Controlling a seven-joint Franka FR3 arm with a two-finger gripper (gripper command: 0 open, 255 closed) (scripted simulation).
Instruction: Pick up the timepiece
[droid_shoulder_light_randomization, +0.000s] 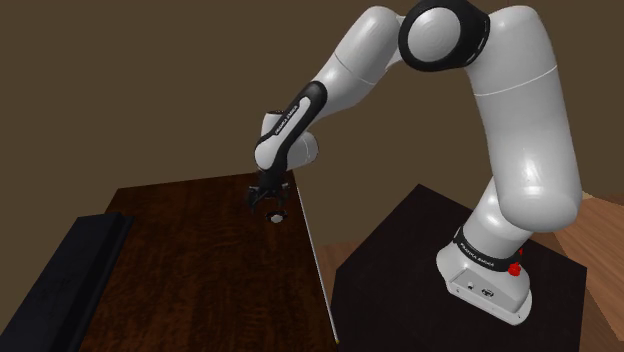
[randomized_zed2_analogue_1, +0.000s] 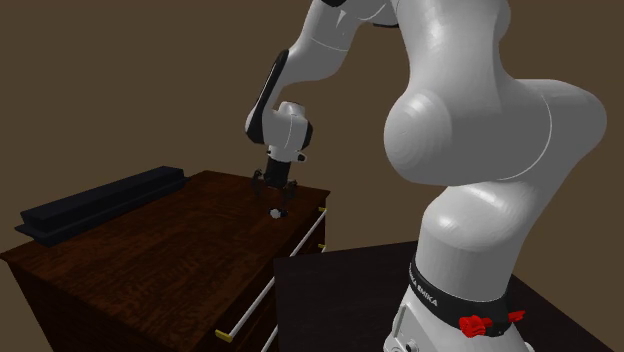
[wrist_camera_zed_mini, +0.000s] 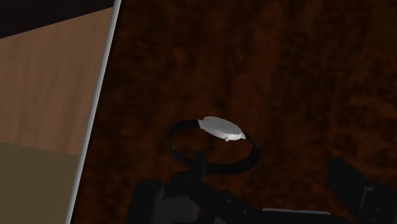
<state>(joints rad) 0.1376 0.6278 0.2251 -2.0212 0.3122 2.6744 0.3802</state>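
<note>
gripper (randomized_zed2_analogue_1: 274, 204) pointing down at watch (wrist_camera_zed_mini: 221, 129), arm (droid_shoulder_light_randomization: 520, 120) arched high

Grey-faced watch (wrist_camera_zed_mini: 221, 128), black strap looped.

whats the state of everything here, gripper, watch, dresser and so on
all-black two-finger gripper: open, just above the watch, holding nothing
silver-faced wristwatch with black band: lying on the dresser top, not gripped
dark wooden dresser: drawers look shut
long black bar: lying flat along the dresser's far edge
</note>
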